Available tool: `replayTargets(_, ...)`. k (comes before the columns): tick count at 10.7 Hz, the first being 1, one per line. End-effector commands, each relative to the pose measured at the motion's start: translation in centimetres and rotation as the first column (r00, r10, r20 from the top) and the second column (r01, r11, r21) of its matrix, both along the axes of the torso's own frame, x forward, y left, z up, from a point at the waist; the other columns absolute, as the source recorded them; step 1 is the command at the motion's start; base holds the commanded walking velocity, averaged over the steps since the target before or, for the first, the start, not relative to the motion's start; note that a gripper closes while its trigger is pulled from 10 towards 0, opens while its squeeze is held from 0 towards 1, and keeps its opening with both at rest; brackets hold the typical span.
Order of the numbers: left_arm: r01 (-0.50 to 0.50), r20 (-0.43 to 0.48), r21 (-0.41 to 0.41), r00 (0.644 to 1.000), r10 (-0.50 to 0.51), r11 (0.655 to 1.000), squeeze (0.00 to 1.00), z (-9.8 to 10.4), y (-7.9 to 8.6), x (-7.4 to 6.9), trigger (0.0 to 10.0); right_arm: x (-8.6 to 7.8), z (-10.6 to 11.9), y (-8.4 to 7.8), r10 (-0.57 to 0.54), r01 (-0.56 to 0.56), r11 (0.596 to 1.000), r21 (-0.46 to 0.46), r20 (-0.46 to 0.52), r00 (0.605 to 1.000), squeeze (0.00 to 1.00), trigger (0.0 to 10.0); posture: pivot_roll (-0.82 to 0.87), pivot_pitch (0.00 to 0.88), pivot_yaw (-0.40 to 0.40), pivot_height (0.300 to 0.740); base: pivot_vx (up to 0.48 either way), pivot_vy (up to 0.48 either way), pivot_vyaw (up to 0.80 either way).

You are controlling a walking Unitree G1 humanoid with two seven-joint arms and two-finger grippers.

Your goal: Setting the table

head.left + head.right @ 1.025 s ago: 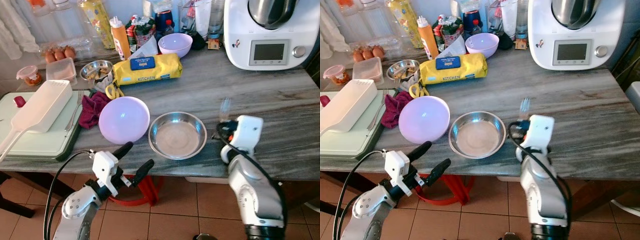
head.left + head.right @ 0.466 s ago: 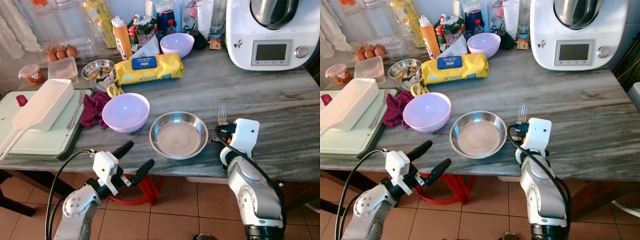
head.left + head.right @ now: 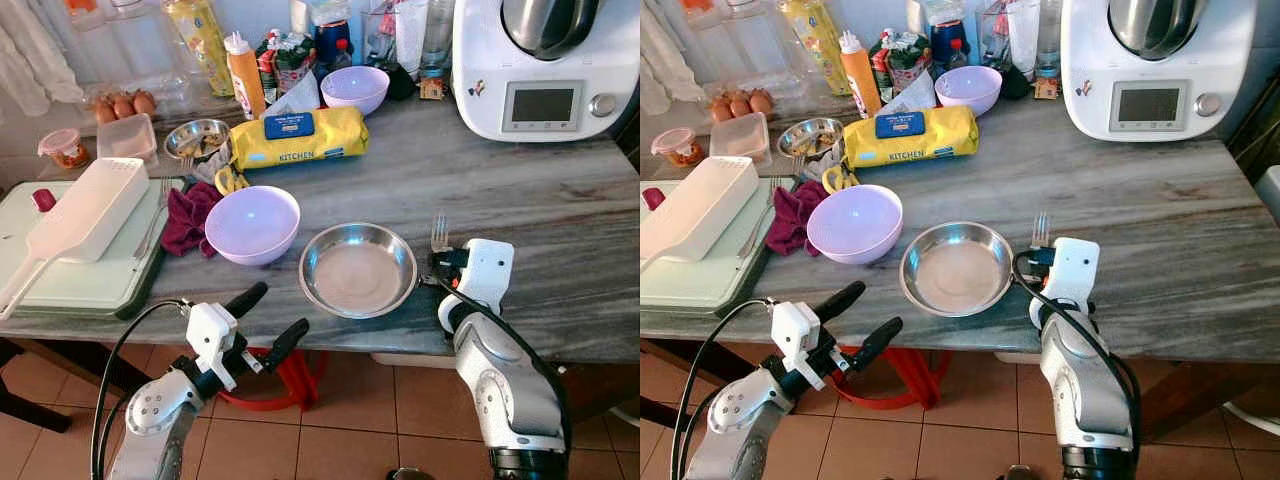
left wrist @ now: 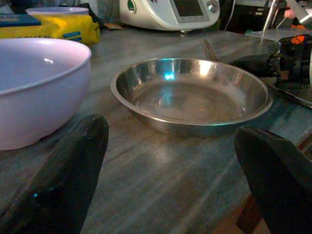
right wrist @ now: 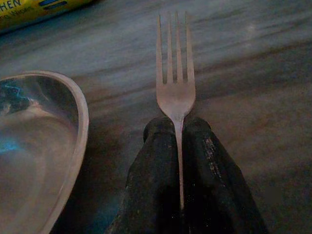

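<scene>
Spreading across both eye views, the grey marble table (image 3: 560,200) carries everything. At its far right corner stands a white kitchen machine (image 3: 540,65) with a small screen. At the left edge lies a pale green tray (image 3: 75,285) with a white plastic container (image 3: 85,210) on it. Near the far edge, toward the middle, lies a yellow package (image 3: 295,137), and behind it a lilac bowl (image 3: 351,88) among bottles and jars. A second lilac bowl (image 3: 252,224) sits upright closer to the near edge, a dark red cloth (image 3: 185,218) touching its left side. Just beside that bowl, to its right, stands the steel plate (image 3: 357,269), shallow and round, close to the near edge.

The right gripper (image 5: 179,127) rests low over the table just right of the steel plate, its two black fingers (image 5: 156,161) pressed together on the handle of the fork (image 5: 174,83). The fork's tines point toward the far edge, and they seem to lie on or just above the marble; the angle leaves that unsure.

The left gripper (image 3: 268,318) hangs just above table height at the near edge of the table, in front of the lilac bowl, its fingers (image 4: 58,185) spread wide apart and holding nothing.
</scene>
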State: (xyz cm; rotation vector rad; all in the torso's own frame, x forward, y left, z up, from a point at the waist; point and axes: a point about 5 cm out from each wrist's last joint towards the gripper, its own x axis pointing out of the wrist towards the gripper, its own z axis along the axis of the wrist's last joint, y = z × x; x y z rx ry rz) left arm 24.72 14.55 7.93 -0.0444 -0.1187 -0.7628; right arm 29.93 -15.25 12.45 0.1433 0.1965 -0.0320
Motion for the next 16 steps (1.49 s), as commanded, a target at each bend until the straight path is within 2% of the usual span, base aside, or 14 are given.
replayTargets(1, -0.006, 0.001, 0.005, 1.000, 0.006, 1.000, 0.00, 0.1, 0.4, 0.0, 10.0, -0.1, -0.8, 0.4, 0.021, -0.021, 1.000, 0.008, -0.046, 0.999, 0.00, 10.0, -0.14, 0.116, 0.109, 0.740, 0.000, 0.000, 0.00)
replayTargets(4, 0.050, -0.005, -0.019, 0.999, -0.050, 0.999, 0.00, -0.2, 0.4, -0.2, 10.0, -0.1, -1.0, 0.2, 0.020, -0.020, 1.000, 0.000, -0.055, 0.998, 0.00, 10.0, -0.14, 0.118, 0.107, 0.740, 0.000, 0.000, 0.00)
replayTargets(5, 0.054, -0.003, -0.020, 0.999, -0.054, 0.998, 0.00, -0.2, 0.4, -0.3, 10.0, -0.1, -1.1, 0.1, 0.021, -0.021, 1.000, -0.002, -0.056, 0.998, 0.19, 10.0, -0.14, 0.119, 0.106, 0.740, 0.000, 0.000, 0.00)
replayTargets(6, 0.070, -0.010, -0.025, 0.997, -0.071, 0.997, 0.00, -0.4, 0.3, -0.3, 10.0, -0.2, -1.1, 0.1, 0.021, -0.022, 1.000, -0.001, -0.061, 0.998, 1.00, 10.0, -0.14, 0.118, 0.106, 0.740, 0.000, 0.000, 0.00)
replayTargets(11, 0.085, -0.014, -0.031, 0.996, -0.085, 0.996, 0.00, -0.7, 0.1, -0.4, 10.0, -0.1, -0.3, 0.1, 0.020, -0.021, 1.000, -0.002, -0.030, 0.999, 1.00, 10.0, -0.15, 0.118, 0.106, 0.740, 0.000, 0.000, 0.00)
replayTargets(16, 0.055, 0.022, -0.044, 0.998, -0.054, 0.998, 0.00, -0.3, 0.2, -0.3, 10.0, -0.5, 2.2, 0.8, 0.063, -0.049, 0.994, -0.102, 0.134, 0.989, 1.00, 10.0, -0.15, 0.119, 0.102, 0.740, 0.000, 0.000, 0.00)
